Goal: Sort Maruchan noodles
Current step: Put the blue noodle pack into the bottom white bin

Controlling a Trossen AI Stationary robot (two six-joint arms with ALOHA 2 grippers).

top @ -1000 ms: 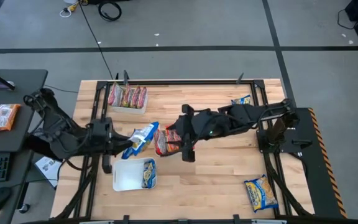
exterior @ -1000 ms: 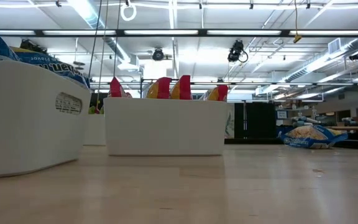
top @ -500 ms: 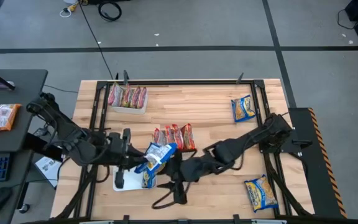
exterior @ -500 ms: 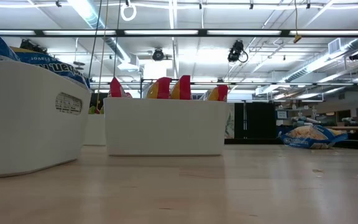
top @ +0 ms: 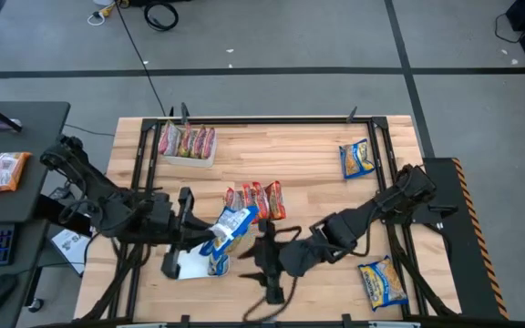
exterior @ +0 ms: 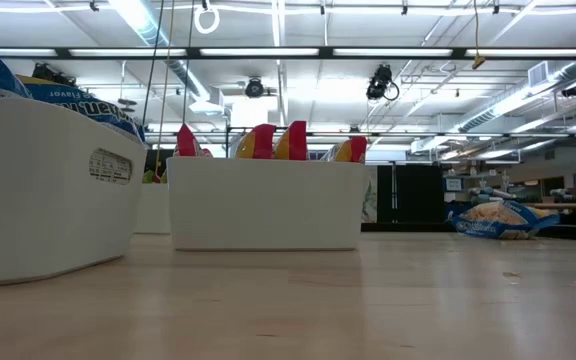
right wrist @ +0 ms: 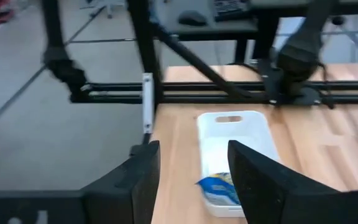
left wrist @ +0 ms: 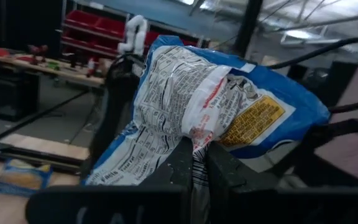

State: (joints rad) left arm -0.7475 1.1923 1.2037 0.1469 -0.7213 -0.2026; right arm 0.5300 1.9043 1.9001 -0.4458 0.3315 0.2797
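Near white plastic tray (top: 182, 265): one blue-and-yellow packet inside (top: 217, 263) | left gripper (top: 210, 237) clenched on a crinkly blue-and-yellow noodle packet (top: 229, 224) high above that tray | right gripper (top: 270, 271) beside it, fingers apart, holding nothing | middle tray (top: 255, 201): red-orange packets upright | far tray (top: 188, 143): more red-orange packets | loose blue-and-yellow packets (top: 383, 283) on wooden table (top: 317, 164), right side

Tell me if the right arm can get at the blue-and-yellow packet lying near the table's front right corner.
Probably yes. That packet lies alone on bare wood, nothing on it. The right gripper is empty with fingers apart, though it points away toward the white tray, so the arm must swing back.
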